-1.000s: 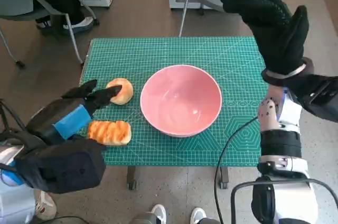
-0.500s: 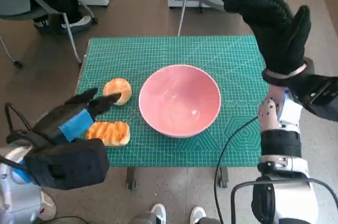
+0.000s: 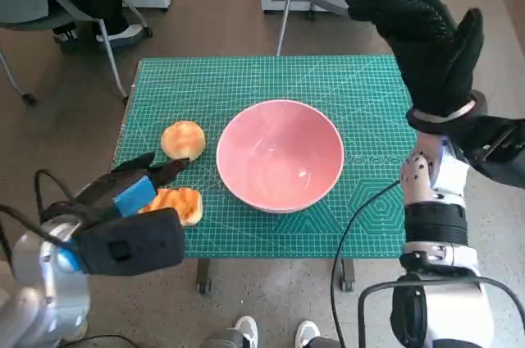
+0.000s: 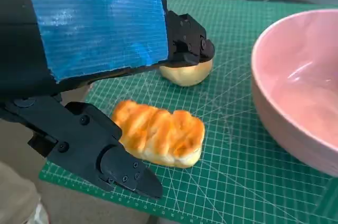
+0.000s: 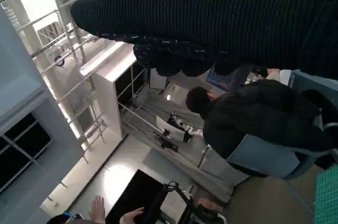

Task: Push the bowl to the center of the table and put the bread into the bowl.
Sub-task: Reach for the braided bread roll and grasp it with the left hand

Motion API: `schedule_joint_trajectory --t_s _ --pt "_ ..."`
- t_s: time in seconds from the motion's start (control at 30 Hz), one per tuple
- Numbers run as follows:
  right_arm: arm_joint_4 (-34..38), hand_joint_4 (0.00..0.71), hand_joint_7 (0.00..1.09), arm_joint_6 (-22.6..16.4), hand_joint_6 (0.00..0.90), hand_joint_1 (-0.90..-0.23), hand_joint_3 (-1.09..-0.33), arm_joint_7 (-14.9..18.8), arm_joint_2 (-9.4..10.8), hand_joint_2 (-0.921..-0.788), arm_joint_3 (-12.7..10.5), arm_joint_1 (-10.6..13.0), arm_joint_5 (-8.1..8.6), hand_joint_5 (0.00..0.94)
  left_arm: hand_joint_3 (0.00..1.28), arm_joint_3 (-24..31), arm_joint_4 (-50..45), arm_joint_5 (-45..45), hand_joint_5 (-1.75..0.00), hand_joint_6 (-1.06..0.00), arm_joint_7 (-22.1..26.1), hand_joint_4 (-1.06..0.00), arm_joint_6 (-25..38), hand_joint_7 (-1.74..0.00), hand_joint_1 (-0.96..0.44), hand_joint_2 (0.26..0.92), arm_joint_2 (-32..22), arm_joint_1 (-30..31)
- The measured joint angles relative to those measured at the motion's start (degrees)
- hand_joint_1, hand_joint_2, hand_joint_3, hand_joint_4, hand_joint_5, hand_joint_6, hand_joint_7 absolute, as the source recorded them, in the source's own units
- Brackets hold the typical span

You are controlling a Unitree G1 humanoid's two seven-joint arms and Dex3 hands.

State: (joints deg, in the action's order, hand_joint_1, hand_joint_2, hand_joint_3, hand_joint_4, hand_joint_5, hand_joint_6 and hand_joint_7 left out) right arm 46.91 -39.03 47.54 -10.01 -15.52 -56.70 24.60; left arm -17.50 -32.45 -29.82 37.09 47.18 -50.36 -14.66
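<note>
My left hand (image 3: 135, 188) sits low at about eight o'clock, blue-taped back up, fingers (image 4: 127, 171) spread apart and reaching toward two o'clock, holding nothing. My right hand (image 3: 426, 44) is raised at two o'clock above its upright forearm, gloved fingers loosely apart, empty.

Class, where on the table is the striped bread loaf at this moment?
In the head view the striped bread loaf lies near the table's front left edge, left of the pink bowl and just below the round bun, partly under the left hand.

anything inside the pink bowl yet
Nothing shows inside the pink bowl; its inner surface is bare in the head view. Both breads, the round bun and the striped loaf, lie on the mat beside it.
</note>
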Motion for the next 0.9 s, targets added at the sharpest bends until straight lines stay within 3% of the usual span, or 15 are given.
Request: schedule_joint_trajectory --t_s 0.5,0.9 --pt "-1.2 0.308 0.03 0.7 0.375 -0.725 -0.787 0.0 0.2 -0.921 0.1 0.4 0.10 0.003 0.00 -4.8 12.6 -5.2 0.00 -0.28 -0.6 -0.08 -0.1 0.00 -0.21 0.713 5.8 -3.4" --pt "-1.5 0.309 0.03 0.7 0.376 -0.714 -0.786 0.4 0.3 -0.921 0.3 0.6 0.12 0.002 0.02 -6.9 21.9 -10.1 -0.02 -0.39 -6.0 -0.20 -3.3 -0.03 -0.11 0.771 10.2 -5.4"
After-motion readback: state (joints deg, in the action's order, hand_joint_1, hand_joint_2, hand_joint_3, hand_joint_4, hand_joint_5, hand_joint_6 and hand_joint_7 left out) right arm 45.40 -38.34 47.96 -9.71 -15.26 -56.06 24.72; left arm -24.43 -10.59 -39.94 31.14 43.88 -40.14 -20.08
